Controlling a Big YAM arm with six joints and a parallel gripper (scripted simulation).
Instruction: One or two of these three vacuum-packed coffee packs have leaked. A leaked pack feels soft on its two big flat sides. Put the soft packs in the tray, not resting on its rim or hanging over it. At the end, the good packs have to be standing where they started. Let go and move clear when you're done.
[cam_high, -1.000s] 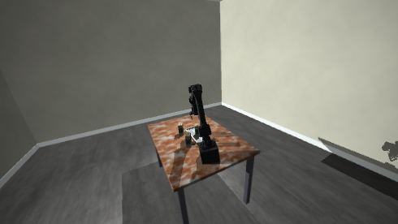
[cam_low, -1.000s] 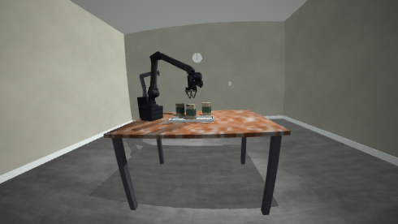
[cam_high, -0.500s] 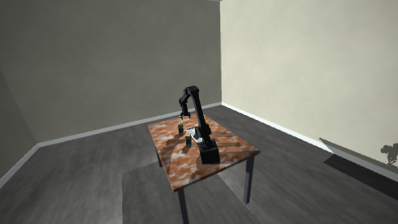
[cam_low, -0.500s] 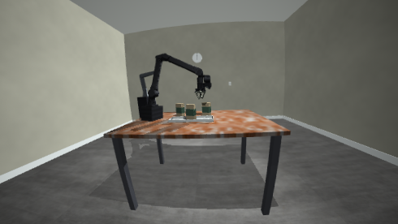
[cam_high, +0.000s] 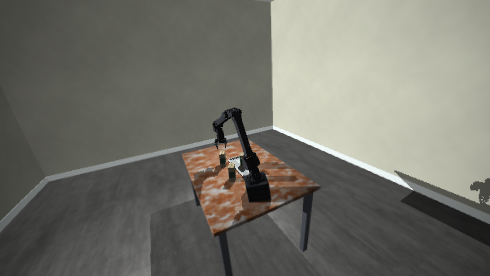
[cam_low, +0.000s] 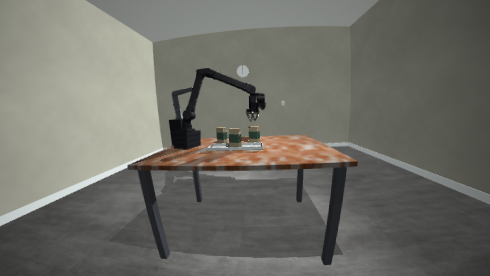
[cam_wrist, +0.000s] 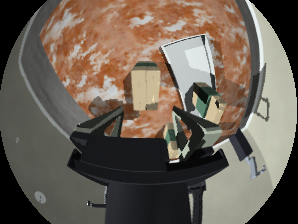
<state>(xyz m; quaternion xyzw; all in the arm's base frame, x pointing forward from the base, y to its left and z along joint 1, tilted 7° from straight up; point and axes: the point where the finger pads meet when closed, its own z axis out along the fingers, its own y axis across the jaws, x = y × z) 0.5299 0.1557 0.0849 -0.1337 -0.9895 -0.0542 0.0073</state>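
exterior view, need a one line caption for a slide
Open gripper hangs just above the rightmost of three standing coffee packs, beside the tray on the marbled table.

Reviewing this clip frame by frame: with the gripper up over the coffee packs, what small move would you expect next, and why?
Probably a straight descent. The gripper is open and empty, hovering above the farthest coffee pack, which stands upright on the table. Lowering the fingers around its two big flat sides would allow a squeeze test.
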